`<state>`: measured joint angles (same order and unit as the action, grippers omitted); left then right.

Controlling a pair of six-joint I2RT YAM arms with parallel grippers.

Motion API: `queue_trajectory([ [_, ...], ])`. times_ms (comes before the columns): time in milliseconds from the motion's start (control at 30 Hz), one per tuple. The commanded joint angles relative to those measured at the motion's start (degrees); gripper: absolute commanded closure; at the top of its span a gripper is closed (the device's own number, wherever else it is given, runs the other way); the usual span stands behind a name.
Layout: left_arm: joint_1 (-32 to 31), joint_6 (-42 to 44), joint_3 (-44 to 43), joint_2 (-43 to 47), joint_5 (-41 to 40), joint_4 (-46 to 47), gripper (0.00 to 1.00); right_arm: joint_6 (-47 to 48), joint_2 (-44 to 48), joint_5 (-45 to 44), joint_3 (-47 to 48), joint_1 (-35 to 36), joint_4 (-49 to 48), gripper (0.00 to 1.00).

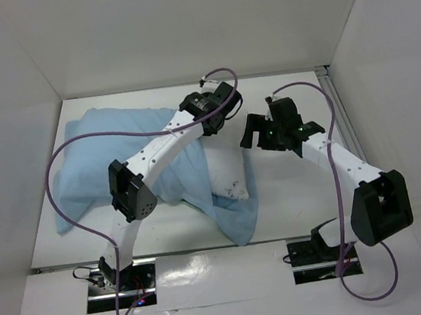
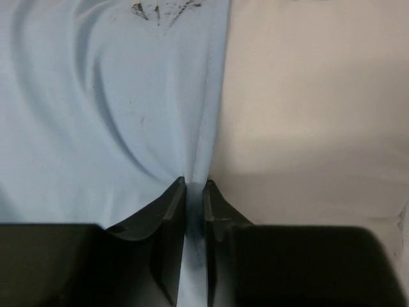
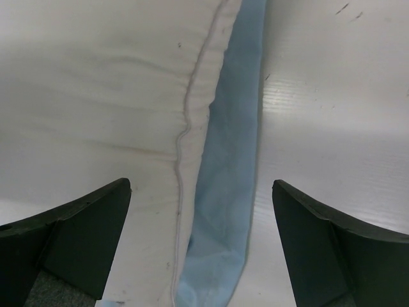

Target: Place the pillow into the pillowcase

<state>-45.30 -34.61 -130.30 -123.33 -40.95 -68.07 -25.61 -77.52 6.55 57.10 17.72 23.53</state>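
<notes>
Left pincer (image 2: pixel 195 184) on pillowcase (image 2: pixel 96 115) (wrist view)

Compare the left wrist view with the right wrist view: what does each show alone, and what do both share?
Left wrist only: the left gripper shut on the edge of the pillowcase. Right wrist only: the open right gripper framing the white pillow and its seam. Both: the light blue pillowcase.

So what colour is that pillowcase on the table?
The pillowcase is plain light blue, with no pattern; it shows best in the left wrist view.
</notes>
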Motion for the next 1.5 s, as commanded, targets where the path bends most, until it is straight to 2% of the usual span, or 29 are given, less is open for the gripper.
queue_trajectory([
  [0, 1.3, 2.1, -0.5, 4.2, -1.9, -0.7, 0.81, 0.7, 1.8, 7.4, -1.5, -1.4, -2.5, 0.02],
  [133, 1.8, 2.7, -1.7, 4.9, -0.3, 0.4, 0.92, -1.1, -0.1, 14.6, -2.0, -1.5, -6.5, 0.0],
  [233, 1.8, 2.7, -1.7, 5.4, 2.5, -0.2, 0.92, -2.4, -0.1, 16.9, -2.5, -2.0, -10.1, 0.0],
  [300, 1.8, 3.3, -1.2, 7.3, 7.1, 0.8, 1.0, -3.8, -1.7, 23.7, -4.0, -3.1, -16.0, 0.0],
  [367, 1.8, 5.2, -0.2, 8.8, 12.0, 2.8, 1.0, -4.4, -4.8, 26.2, -4.0, -3.1, -18.3, 0.0],
  [400, 1.8, 5.7, 1.6, 10.9, 16.6, 5.6, 1.0, -4.4, -6.1, 25.7, -3.5, -3.1, -18.3, 0.0],
  [467, 1.8, 6.5, 3.3, 12.8, 19.8, 7.9, 1.0, -4.4, -9.3, 24.6, -3.5, -3.6, -19.6, 0.0],
  [567, 1.8, 7.0, 4.4, 14.8, 24.5, 10.0, 1.0, -7.1, -12.8, 23.2, -4.0, -4.3, -26.8, 0.0],
  [633, 1.8, 7.5, 3.8, 14.8, 26.5, 10.0, 1.0, -11.3, -17.5, 27.3, -4.0, -5.1, -32.2, 0.0],
  [700, 1.8, 7.5, 3.8, 14.8, 27.9, 10.0, 1.0, -14.5, -20.3, 30.4, -3.3, -5.1, -41.8, 0.09],
  [733, 1.8, 7.5, 3.3, 14.0, 27.9, 10.0, 1.0, -17.6, -21.8, 32.5, -2.7, -5.1, -44.8, 0.2],
  [767, 1.8, 7.5, 3.3, 14.0, 28.5, 10.5, 1.0, -18.7, -21.8, 33.3, -2.7, -4.6, -46.9, 0.62],
  [800, 1.8, 7.5, 3.3, 13.2, 29.0, 10.5, 1.0, -18.7, -21.8, 34.1, -1.3, -4.1, -48.5, 0.82],
  [833, 1.8, 8.2, 2.8, 13.2, 29.0, 10.5, 1.0, -18.7, -21.8, 34.8, -0.5, -2.7, -48.5, 0.96],
  [867, 1.8, 8.2, 2.2, 11.5, 29.8, 11.0, 1.0, -17.9, -20.7, 36.3, 0.2, -1.8, -47.2, 1.0],
  [967, 1.8, 8.9, -3.2, 9.2, 34.3, 11.0, 1.0, -16.7, -14.7, 37.0, 0.9, 2.0, -44.5, 1.0],
  [1067, 1.8, 10.4, -9.0, 7.8, 42.9, 14.1, 1.0, -19.7, -10.0, 35.9, 0.4, 6.1, -44.5, 1.0],
  [1167, 1.8, 9.6, -10.1, 8.3, 49.6, 19.5, 1.0, -21.8, -10.5, 33.4, 0.4, 11.5, -46.6, 1.0],
  [1233, 1.8, 8.0, -10.8, 9.7, 53.2, 22.1, 1.0, -25.2, -12.5, 33.4, -1.5, 14.6, -51.9, 1.0],
  [1367, 1.8, 6.1, -8.4, 11.5, 56.9, 22.1, 1.0, -31.3, -16.5, 32.5, -4.6, 14.8, -63.0, 1.0],
  [1467, 1.8, 4.4, -6.1, 14.6, 58.0, 22.7, 1.0, -33.0, -14.9, 30.7, -7.3, 11.6, -64.2, 1.0],
])
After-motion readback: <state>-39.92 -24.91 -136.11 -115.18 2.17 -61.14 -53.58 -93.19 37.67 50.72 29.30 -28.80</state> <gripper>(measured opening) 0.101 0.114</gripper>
